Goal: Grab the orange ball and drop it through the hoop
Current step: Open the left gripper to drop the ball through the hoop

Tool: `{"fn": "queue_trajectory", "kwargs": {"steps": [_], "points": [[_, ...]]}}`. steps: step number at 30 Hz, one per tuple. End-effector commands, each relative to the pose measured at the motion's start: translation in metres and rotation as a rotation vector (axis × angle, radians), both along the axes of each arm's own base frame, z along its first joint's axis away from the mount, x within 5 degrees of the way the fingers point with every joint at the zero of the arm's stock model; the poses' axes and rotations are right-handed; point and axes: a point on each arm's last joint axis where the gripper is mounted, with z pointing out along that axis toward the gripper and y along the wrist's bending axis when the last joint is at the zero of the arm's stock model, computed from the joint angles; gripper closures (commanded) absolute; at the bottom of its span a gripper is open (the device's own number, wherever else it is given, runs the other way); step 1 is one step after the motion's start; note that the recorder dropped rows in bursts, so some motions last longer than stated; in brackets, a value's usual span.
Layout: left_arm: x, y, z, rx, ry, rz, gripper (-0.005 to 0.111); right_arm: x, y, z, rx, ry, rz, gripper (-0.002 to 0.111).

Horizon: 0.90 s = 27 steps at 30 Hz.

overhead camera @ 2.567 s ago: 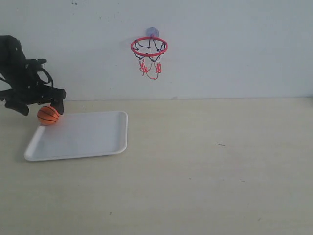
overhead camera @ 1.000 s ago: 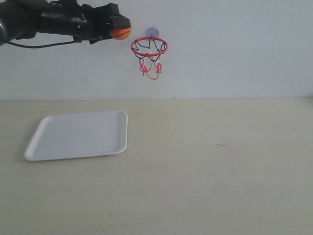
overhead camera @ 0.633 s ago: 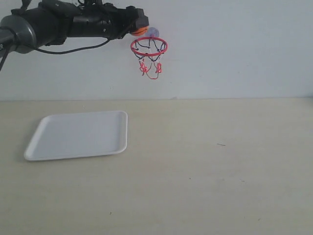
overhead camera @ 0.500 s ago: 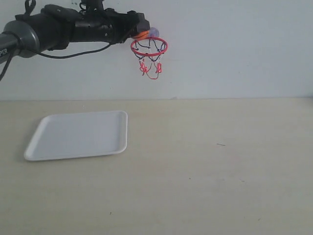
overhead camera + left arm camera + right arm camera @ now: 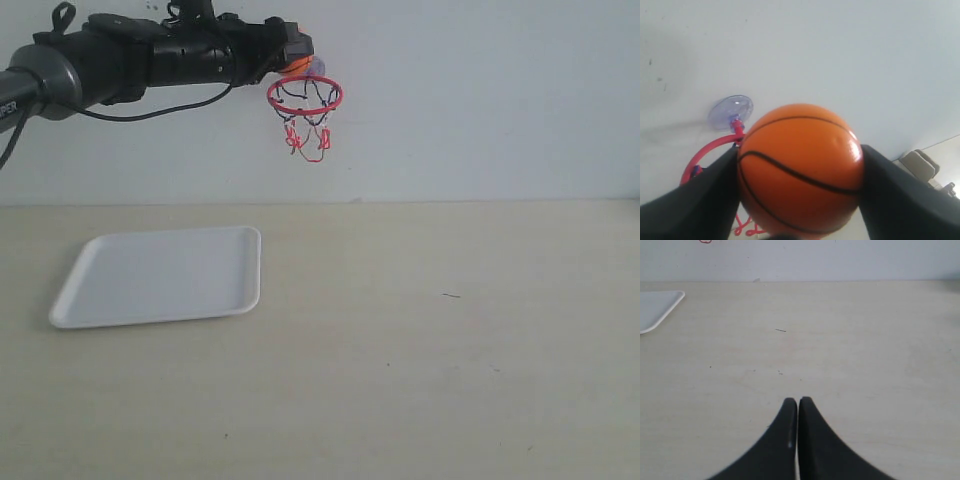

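The orange ball (image 5: 294, 65) with black seams is held high at the wall, just above the left rim of the hoop (image 5: 305, 96). My left gripper (image 5: 290, 57) is shut on the ball, its black fingers pressing both sides of the orange ball (image 5: 800, 170). The hoop (image 5: 715, 152) has a red ring, a red-and-black net and a clear suction cup (image 5: 730, 111) stuck to the white wall. My right gripper (image 5: 798, 401) is shut with nothing in it, low over the bare tabletop; it does not show in the exterior view.
A white tray (image 5: 160, 275) lies on the left of the pale table, with nothing in it. One corner of the white tray (image 5: 657, 307) shows in the right wrist view. The white wall stands right behind the hoop.
My left arm lifted the ball off the tray's far left corner, carried it up and rightward, and over the last half second edged it slightly closer above the hoop's rim.
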Motion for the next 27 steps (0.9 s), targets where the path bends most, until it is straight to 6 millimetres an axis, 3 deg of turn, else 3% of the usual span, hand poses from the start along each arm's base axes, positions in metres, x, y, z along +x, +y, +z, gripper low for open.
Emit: {"fn": "queue_trajectory", "kwargs": {"steps": [1, 4, 14, 27], "points": [[-0.001, -0.003, 0.003, 0.023, -0.047, -0.022, 0.103, 0.000, 0.000, 0.001, 0.000, -0.014, 0.001, 0.108], [-0.001, -0.003, 0.002, 0.023, -0.045, -0.020, 0.098, 0.000, 0.000, 0.001, 0.000, -0.014, 0.001, 0.108], [0.002, 0.002, 0.002, 0.060, -0.078, 0.000, 0.066, 0.000, 0.000, 0.001, 0.000, -0.013, 0.001, 0.108], [0.005, 0.010, 0.002, 0.060, -0.078, 0.016, 0.042, 0.000, 0.000, 0.001, 0.000, -0.013, 0.001, 0.108]]}}
